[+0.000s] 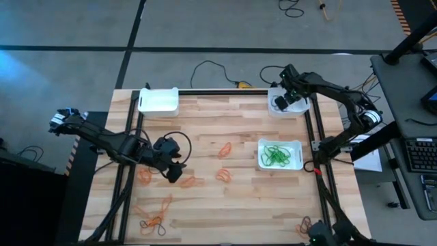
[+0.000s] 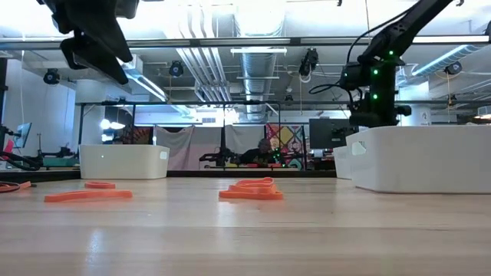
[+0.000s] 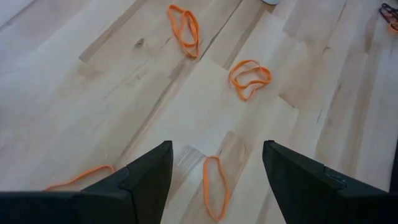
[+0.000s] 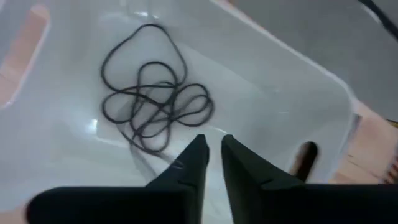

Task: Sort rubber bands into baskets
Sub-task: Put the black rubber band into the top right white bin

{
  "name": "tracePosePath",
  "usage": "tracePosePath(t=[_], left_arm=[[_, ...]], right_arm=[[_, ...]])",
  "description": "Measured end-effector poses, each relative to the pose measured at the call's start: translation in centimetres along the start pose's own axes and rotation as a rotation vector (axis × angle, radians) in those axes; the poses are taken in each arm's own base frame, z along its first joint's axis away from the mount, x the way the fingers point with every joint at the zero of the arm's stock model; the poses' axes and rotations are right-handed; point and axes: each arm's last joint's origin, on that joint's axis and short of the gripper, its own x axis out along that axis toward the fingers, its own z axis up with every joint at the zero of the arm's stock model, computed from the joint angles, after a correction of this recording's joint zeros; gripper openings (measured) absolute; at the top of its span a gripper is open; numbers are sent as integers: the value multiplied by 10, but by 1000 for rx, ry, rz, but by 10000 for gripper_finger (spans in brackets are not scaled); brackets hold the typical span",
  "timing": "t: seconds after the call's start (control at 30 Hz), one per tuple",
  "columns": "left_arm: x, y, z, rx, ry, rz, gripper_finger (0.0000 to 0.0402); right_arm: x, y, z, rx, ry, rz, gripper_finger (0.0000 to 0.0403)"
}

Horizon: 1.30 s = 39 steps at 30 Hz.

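Observation:
My left gripper [image 1: 174, 171] hangs open above the table's left half. An orange rubber band [image 3: 216, 186] lies flat on the wood below the gap between its fingers. More orange bands [image 3: 250, 78] [image 3: 185, 28] lie beyond it. My right gripper [image 4: 214, 149] points down into the far right basket [image 1: 287, 104]. Its fingertips stand a narrow gap apart with nothing between them. A tangle of dark rubber bands [image 4: 155, 102] rests on that basket's floor. A second basket [image 1: 296, 143] holds green bands [image 1: 277, 156]. A third basket [image 1: 158, 100] stands at the far left.
Several orange bands [image 1: 153, 220] lie scattered toward the near left corner. A few more bands [image 1: 304, 224] sit at the near right corner. Black frame rails [image 1: 315, 137] run along the table's sides, and cables [image 1: 212, 67] trail past the far edge.

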Motion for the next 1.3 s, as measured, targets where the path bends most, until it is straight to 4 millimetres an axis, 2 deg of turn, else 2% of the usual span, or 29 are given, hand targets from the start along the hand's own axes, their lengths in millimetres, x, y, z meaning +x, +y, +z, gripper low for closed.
tracePosePath(t=[0.13, 0.23, 0.4, 0.5, 0.67, 0.8, 0.9, 1.03, 1.3], left_arm=[[-1, -1, 0, 0, 14, -17, 233], [-1, -2, -1, -2, 52, -39, 233], [-1, 0, -4, -17, 90, -30, 233], [-1, 6, -8, -63, 134, 27, 233], [-4, 21, -20, -146, 243, 197, 233], [0, 33, -27, -239, 346, 256, 233], [8, 40, -33, -281, 408, 269, 233], [19, 47, -42, -310, 445, 256, 233], [35, 60, -61, -444, 488, 291, 233]], right_arm=[[4, 1, -5, -7, 25, 9, 103], [-9, 5, -2, -20, 14, 58, 140], [-60, 20, 8, -40, -163, 202, 176], [-96, 37, 4, -77, -280, 265, 183], [-144, 78, -21, -151, -439, 426, 180], [-172, 112, -46, -187, -514, 529, 172], [-186, 135, -64, -239, -555, 552, 167], [-197, 155, -84, -289, -591, 544, 167], [-201, 171, -99, -308, -585, 560, 161]])
